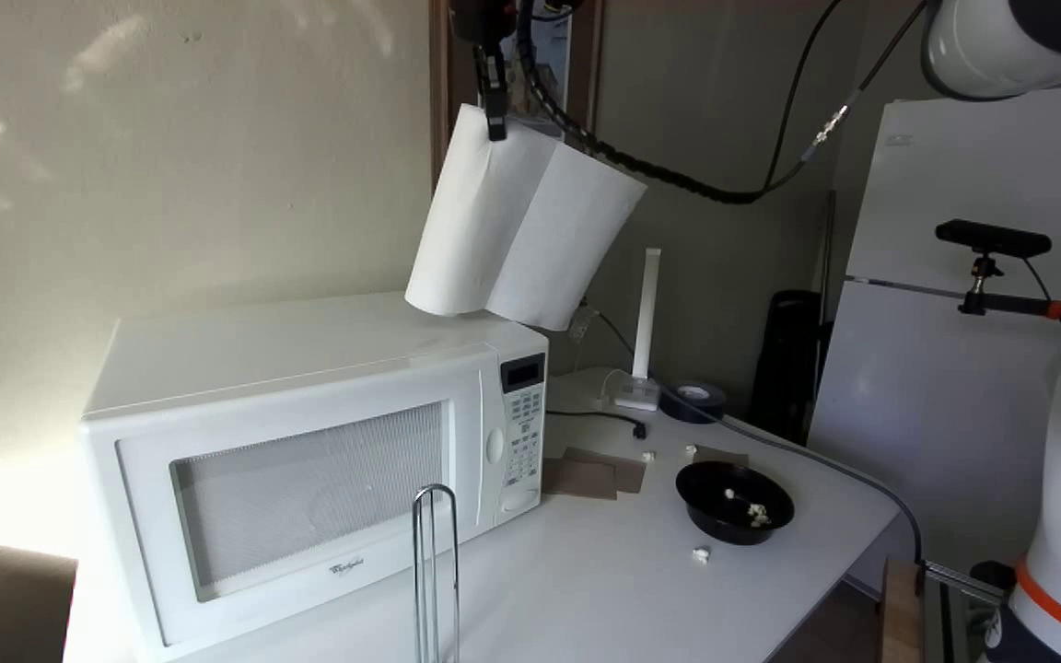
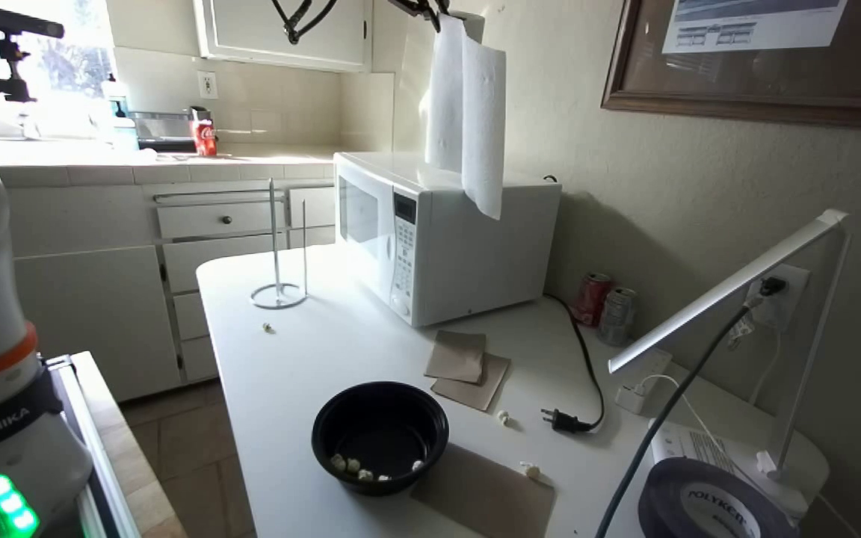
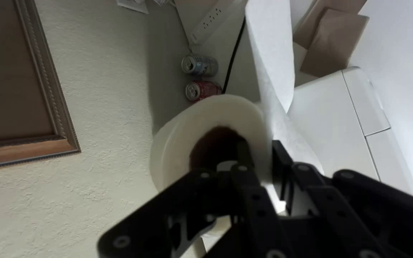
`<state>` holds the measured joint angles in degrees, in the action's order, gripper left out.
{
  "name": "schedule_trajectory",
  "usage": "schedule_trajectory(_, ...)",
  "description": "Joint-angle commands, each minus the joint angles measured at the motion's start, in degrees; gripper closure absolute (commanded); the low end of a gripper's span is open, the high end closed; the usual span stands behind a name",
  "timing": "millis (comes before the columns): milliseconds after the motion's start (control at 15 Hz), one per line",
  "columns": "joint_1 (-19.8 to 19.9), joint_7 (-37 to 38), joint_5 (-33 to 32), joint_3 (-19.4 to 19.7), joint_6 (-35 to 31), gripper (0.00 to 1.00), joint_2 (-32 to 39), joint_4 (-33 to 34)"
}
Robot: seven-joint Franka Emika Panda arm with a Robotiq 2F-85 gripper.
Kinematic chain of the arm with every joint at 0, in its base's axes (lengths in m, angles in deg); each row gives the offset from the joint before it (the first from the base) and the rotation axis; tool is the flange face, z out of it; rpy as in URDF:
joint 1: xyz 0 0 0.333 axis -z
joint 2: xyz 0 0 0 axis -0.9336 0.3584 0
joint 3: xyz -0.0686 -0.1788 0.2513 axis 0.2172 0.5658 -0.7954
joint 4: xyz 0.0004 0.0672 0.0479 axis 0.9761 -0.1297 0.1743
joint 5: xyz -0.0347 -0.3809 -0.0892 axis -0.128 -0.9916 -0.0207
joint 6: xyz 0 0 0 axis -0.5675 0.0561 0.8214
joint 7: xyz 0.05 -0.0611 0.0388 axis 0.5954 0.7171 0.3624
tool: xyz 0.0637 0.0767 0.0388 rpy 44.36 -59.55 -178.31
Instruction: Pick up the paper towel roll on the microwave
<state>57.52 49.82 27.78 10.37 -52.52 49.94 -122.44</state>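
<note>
The white paper towel roll point(image 1: 471, 216) hangs tilted from my gripper point(image 1: 495, 124) over the back right of the microwave point(image 1: 245, 345). A loose sheet hangs unrolled from it, and the roll also shows in an exterior view point(image 2: 445, 97). In the wrist view, one finger of my gripper point(image 3: 260, 152) is inside the roll's core and the other presses the outside of the roll's wall point(image 3: 221, 107). The white microwave point(image 2: 486, 254) stands on the table with its door shut. I cannot tell whether the roll's lower end touches the microwave top.
The wall and a picture frame point(image 3: 48, 107) are close beside the roll. A wire stand point(image 2: 279, 295) is in front of the microwave. A black bowl point(image 2: 378, 441), two cans point(image 2: 593, 299), a tape roll point(image 2: 707, 501) and a white lamp point(image 2: 729, 291) share the table.
</note>
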Motion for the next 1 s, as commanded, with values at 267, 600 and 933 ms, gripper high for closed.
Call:
schedule_trajectory(267, -1.3, -11.3, -3.1, -0.2, 3.3, 0.95, 1.1, 1.3)
schedule_trajectory(600, -1.8, -14.3, -4.0, -0.2, 4.3, 0.95, 1.4, 0.7)
schedule_trajectory(933, -2.2, -16.0, -4.7, -0.1, 4.3, 0.58, 1.7, 0.7)
